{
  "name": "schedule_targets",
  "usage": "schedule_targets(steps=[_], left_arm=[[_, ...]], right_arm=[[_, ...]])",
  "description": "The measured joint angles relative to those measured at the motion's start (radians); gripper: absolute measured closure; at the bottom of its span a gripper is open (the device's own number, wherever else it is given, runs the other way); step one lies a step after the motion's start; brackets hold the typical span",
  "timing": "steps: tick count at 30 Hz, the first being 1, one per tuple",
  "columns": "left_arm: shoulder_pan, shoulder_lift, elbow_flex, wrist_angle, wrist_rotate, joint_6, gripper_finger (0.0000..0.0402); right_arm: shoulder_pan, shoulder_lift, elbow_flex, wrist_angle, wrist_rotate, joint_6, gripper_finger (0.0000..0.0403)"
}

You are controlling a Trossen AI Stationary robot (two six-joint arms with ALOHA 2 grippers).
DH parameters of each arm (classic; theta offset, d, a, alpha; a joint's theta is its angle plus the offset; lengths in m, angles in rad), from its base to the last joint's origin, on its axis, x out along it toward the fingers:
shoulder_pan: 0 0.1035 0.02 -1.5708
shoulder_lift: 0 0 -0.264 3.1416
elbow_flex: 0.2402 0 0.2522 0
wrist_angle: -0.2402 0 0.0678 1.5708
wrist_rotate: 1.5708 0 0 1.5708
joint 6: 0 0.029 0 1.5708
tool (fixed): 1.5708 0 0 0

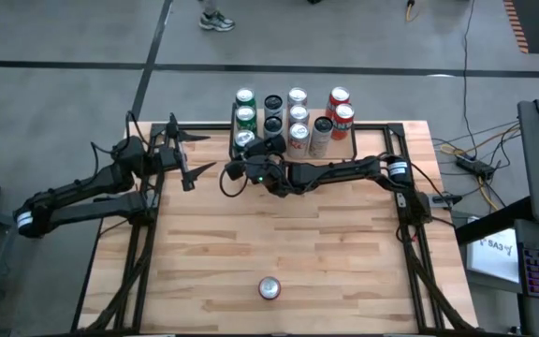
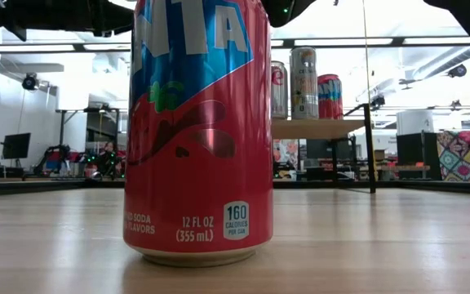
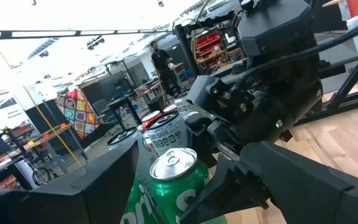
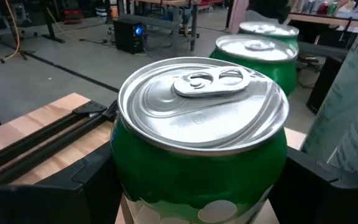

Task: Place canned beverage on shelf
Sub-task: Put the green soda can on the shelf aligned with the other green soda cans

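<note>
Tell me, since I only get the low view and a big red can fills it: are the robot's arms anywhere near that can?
Observer: No. The red can stands alone near the table's front edge, and both arms are at the far end.
Operator: What's on the shelf behind it? I see only a few cans.
Observer: The shelf also holds green cans at its left end, which the red can hides from you.
Operator: Is an arm busy there?
Observer: Yes. The right gripper is at the front green can. The left gripper waits open, just left of the shelf.
</note>
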Motion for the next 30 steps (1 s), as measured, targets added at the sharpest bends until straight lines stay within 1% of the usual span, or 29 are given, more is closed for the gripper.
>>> schedule_targets(steps=[15, 20, 23, 26, 30], left_arm=[[0.000, 0.013, 0.000, -0.002, 0.000, 0.008, 0.0084], [0.000, 0.036, 0.000, -0.030, 0.000, 0.051, 0.0084], [0.000, 0.054, 0.000, -0.039, 0.000, 0.061, 0.0084], [0.000, 0.065, 0.003, -0.099, 0.001, 0.102, 0.0084], [0.000, 0.081, 0.003, -0.179, 0.003, 0.132, 0.0084]], right_arm=[[-0.006, 0.000, -0.019, 0.002, 0.002, 0.025, 0.0106], [-0.005, 0.000, -0.019, 0.002, 0.003, 0.025, 0.0105], [-0.005, 0.000, -0.019, 0.003, 0.003, 0.025, 0.0098], [-0.006, 0.000, -0.020, 0.005, 0.003, 0.027, 0.0089], [-0.008, 0.000, -0.020, 0.005, 0.002, 0.034, 0.0089]])
